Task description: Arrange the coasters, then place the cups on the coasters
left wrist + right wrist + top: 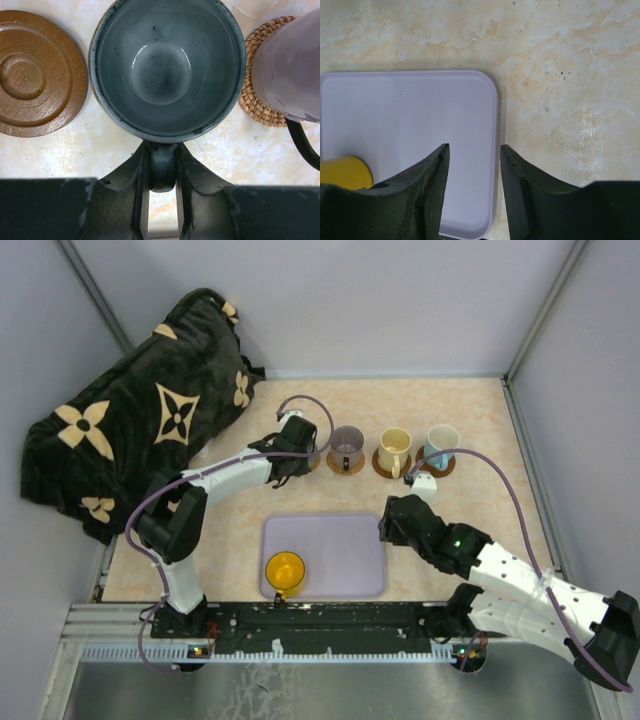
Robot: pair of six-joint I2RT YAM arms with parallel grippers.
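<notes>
Progress looks well past halfway, as I judge it. Along the back of the tabletop, at twelve o'clock from the lavender tray, three cups sit on coasters in a row: the purple-grey cup on a woven coaster, the cream cup on a dark coaster, and the light blue cup on a dark brown coaster. The left end effector is clamped on the handle of the grey-green cup, which stands just beside the purple-grey cup, at its nine o'clock. Its wide bowl hides whatever lies beneath, so I cannot tell whether a coaster is under it or whether it is set down. At nine o'clock from that cup lies a brown wooden coaster with nothing on it. The yellow cup is on the tray, near its seven o'clock corner, untouched. The right end effector hangs over the tray's three o'clock edge, jaws apart and nothing between them. What is left, by my reading, is to release the grey-green cup on its coaster and carry the yellow cup to the bare one.
</notes>
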